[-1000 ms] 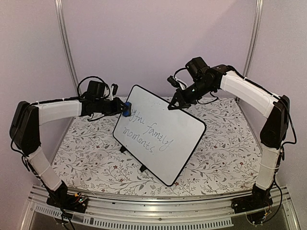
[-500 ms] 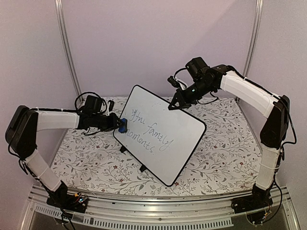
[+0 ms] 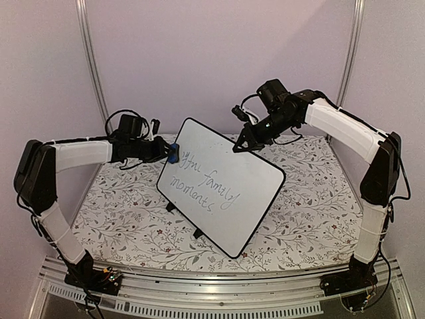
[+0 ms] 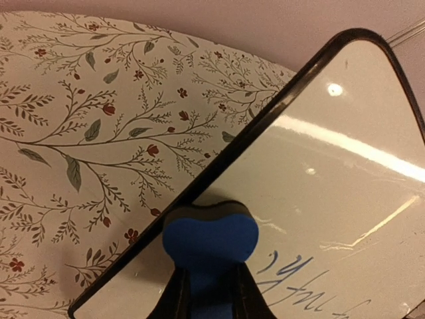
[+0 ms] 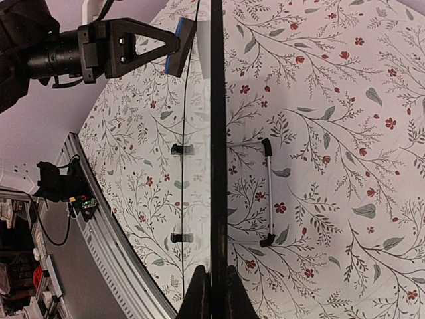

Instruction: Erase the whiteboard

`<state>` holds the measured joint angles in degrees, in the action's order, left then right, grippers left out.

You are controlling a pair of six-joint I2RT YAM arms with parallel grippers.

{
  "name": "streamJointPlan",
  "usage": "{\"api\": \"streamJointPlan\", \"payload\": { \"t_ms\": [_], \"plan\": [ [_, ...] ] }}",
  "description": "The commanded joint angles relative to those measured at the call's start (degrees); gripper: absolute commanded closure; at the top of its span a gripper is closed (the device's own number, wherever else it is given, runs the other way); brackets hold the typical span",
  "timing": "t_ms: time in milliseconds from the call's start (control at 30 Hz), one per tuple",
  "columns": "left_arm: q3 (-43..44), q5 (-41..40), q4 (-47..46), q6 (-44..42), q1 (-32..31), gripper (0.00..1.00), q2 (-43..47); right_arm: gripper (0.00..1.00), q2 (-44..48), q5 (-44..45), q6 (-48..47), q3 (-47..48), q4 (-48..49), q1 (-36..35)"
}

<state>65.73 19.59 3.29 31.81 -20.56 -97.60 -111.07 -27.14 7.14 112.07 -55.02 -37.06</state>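
The big table with the flowery cloth (image 3: 119,212) holds everything up. In the middle of it stands the large white whiteboard with the thin black frame (image 3: 249,199). It stands up on its small black feet (image 3: 170,207), turned slantwise, with its face toward the near left side. That way the left arm can get at the face.

The right gripper (image 3: 240,145) is at the board's far top edge. Its jaws are pinched together on the black frame. I think it holds on there so the board does not slide or tip over when it is rubbed.

The left gripper (image 3: 167,150) is at the board's top left corner. Its jaws are squeezed tight on a small blue foam eraser block (image 3: 175,149). The soft end of the block touches the white face, just beside the frame.

Just right of the block the grey handwriting (image 3: 211,187) begins. Lots of words are there to read, so the wiping job looks far from done.
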Motion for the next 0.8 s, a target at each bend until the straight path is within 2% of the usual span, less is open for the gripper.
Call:
{"api": "streamJointPlan", "payload": {
  "t_ms": [0, 267, 400, 567, 767],
  "plan": [
    [0.4, 0.9, 1.3, 0.5, 0.9, 1.0, -1.2, 1.0, -0.3, 3.4, -5.6, -0.9, -2.9, -1.7],
    [-11.4, 1.0, -2.4, 2.8, 0.6, 1.0, 2.5, 1.0, -0.5, 3.5, -5.6, -0.7, -2.8, -1.7],
    [-14.0, 0.7, -2.3, 3.0, 0.5, 1.0, 3.2, 1.0, -0.5, 3.5, -5.6, -0.7, -2.9, -1.7],
    [-11.1, 1.2, -2.1, 2.1, 0.0, 1.0, 2.1, 1.0, -0.6, 3.3, -5.6, -0.7, -2.9, -1.7],
    [-2.4, 1.4, 1.0, 0.3, -1.0, 1.0, -0.1, 1.0, -0.5, 3.3, -5.6, -0.9, -2.9, -1.8]
  ]
}}
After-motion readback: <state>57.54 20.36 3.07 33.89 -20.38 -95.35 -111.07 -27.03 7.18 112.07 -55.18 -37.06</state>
